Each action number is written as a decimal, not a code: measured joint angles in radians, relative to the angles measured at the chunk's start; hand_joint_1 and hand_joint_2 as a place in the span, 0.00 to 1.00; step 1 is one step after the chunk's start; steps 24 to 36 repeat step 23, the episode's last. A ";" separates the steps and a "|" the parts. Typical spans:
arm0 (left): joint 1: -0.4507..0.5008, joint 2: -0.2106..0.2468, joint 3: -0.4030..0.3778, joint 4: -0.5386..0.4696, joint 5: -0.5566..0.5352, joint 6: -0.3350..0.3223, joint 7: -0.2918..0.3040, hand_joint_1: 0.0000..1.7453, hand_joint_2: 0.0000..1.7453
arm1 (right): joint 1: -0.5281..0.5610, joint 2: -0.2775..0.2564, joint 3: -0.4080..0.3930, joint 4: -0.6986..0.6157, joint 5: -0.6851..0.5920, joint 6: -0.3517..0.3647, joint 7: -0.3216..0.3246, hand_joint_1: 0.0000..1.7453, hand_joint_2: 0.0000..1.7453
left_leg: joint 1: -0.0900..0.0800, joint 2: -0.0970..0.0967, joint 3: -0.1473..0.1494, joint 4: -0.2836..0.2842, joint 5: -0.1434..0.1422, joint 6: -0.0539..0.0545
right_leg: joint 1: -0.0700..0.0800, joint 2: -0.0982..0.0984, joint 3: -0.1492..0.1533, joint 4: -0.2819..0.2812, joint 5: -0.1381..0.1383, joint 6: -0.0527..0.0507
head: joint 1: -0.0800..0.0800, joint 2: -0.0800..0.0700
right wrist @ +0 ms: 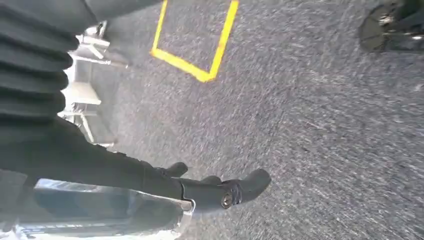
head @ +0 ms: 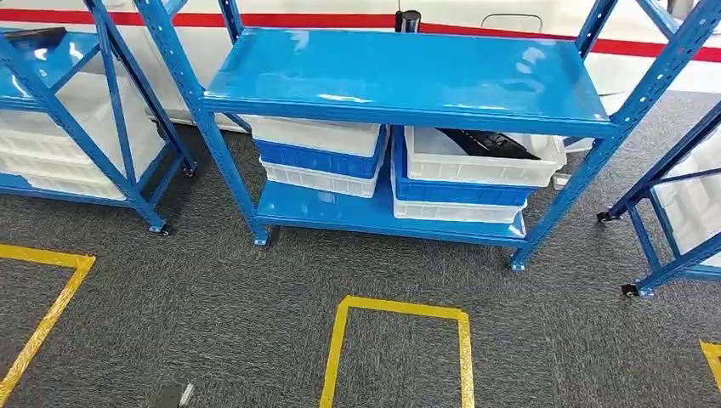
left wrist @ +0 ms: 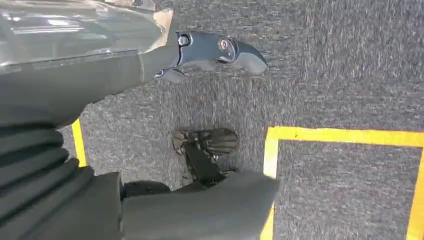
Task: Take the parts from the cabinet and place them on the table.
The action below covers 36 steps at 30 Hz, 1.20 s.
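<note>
Right of centre in head view: dark part [head: 486, 143] lies long-ways in top white bin [head: 476, 161], low shelf. Left hand [left wrist: 210, 52] and right hand [right wrist: 220, 190] hang over floor, fingers loosely spread, gripping nothing. Part far ahead, closer to right hand, I think.

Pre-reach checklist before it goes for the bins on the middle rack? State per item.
1. Rack in front of the robot: ok. The blue rack stands ahead across the carpet.
2. Parts located: ok. A dark part lies in the top white bin on the right of the lower shelf.
3. Access to that bin: not ok. The upper shelf overhangs it, so reaching in from above looks blocked.
4. Left hand free: ok. It holds nothing, over the carpet.
5. Right hand free: ok. It holds nothing, over the carpet.
6. Contents of the left bins: cannot tell, hidden under the shelf.
</note>
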 joint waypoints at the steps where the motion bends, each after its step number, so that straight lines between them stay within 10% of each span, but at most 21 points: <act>1: 0.000 0.005 -0.010 0.013 0.012 0.006 -0.004 0.00 1.00 | 0.003 -0.003 0.013 -0.004 -0.029 0.004 -0.006 0.00 0.00 | 0.000 0.000 0.001 -0.001 0.000 -0.001 | 0.000 0.000 0.000 0.000 0.000 -0.001 | 0.000 0.000; 2: 0.001 0.010 -0.019 0.026 0.022 0.010 -0.009 0.00 1.00 | 0.005 -0.006 0.025 -0.007 -0.053 0.008 -0.011 0.00 0.00 | 0.000 0.000 0.001 -0.002 0.000 -0.005 | 0.000 0.000 0.000 0.000 -0.001 -0.001 | 0.000 0.000; 3: 0.001 0.014 -0.030 0.040 0.034 0.018 -0.013 0.00 0.00 | 0.009 -0.009 0.039 -0.012 -0.083 0.011 -0.015 0.00 0.00 | 0.002 0.000 0.001 -0.002 0.000 -0.013 | 0.001 0.000 0.000 0.000 -0.001 -0.001 | 0.000 0.000; 23: 0.005 0.120 -0.262 0.349 0.260 0.135 -0.095 0.00 0.00 | 0.077 -0.070 0.311 -0.107 -0.633 0.061 -0.113 0.00 0.00 | -0.006 0.001 0.003 -0.003 -0.001 -0.022 | -0.001 0.000 0.001 -0.001 -0.001 -0.002 | 0.001 0.000; 36: 0.005 0.120 -0.262 0.349 0.260 0.135 -0.095 0.00 0.00 | 0.077 -0.070 0.311 -0.107 -0.633 0.061 -0.113 0.00 0.00 | -0.006 0.001 0.003 -0.003 -0.001 -0.022 | -0.001 0.000 0.001 -0.001 -0.001 -0.002 | 0.001 0.000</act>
